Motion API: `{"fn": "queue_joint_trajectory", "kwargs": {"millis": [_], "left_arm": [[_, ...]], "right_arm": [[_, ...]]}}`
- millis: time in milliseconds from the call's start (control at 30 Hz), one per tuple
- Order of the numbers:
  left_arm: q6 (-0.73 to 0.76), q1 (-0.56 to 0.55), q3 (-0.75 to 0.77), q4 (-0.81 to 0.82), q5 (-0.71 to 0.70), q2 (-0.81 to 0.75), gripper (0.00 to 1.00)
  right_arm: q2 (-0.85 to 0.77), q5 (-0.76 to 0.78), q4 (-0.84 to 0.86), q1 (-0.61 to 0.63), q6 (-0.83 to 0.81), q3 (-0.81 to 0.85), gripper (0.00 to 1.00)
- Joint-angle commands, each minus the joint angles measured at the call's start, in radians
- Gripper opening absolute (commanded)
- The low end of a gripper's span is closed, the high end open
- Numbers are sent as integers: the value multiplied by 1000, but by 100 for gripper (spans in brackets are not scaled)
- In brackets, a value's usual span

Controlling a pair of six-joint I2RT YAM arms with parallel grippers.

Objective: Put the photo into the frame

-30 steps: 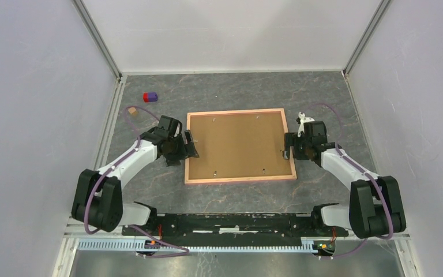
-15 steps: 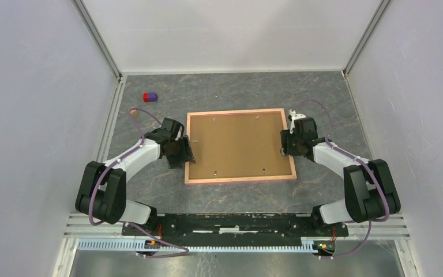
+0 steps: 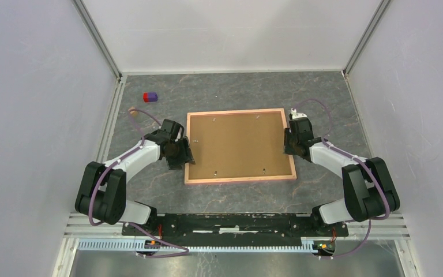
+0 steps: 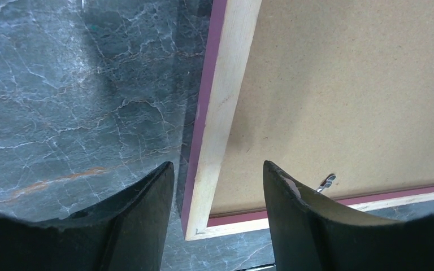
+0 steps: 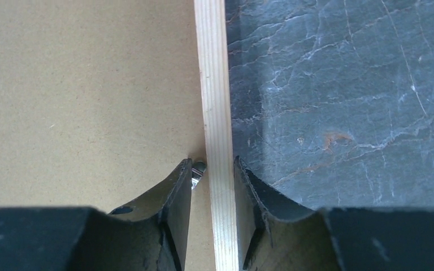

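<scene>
The frame lies face down in the middle of the table, its pale wooden rails around a brown backing board. The photo is hidden. My left gripper straddles the left rail near the near-left corner; it is open, with gaps on both sides. My right gripper straddles the right rail. Its outer finger is against the wood, and its inner finger stands on the board with a slim gap, so it is open.
A red and purple block and a small tan piece lie at the far left of the dark marble table. Metal clips sit along the board's edge. White walls close in on three sides.
Both grippers have come in over the frame's side rails and narrowed. The right one moved farther along its rail and its jaws have drawn close around the wood. The frame has not shifted.
</scene>
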Motion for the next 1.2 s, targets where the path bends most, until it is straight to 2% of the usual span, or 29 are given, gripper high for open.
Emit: {"fn": "queue_joint_trajectory", "kwargs": {"millis": [0,300,433,567,667,800,867,967,1167], "left_arm": [[7,-1,-7,35,15,-20,66],[-19,-1,-28,61,34,-6,67],[-23,-2,-31,67,35,-17,68],[-27,-2,-32,58,13,-55,78],[-36,-10,-27,28,-25,-106,86],[-82,-59,-25,-43,-72,-196,90],[-123,-111,-31,-79,-107,-261,90],[-191,-172,-61,-101,-105,-342,87],[-368,-317,-118,-91,-107,-452,85]], "right_arm": [[2,64,-96,48,68,-15,34],[48,108,-178,91,171,15,30],[26,143,-168,99,232,-36,22],[-25,156,-145,101,259,-88,19],[-63,159,-137,100,258,-97,22],[-134,160,-118,101,226,-107,33],[-173,144,-97,101,200,-123,51],[-223,93,-55,101,164,-149,67],[-238,140,-27,99,111,-141,80]]}}
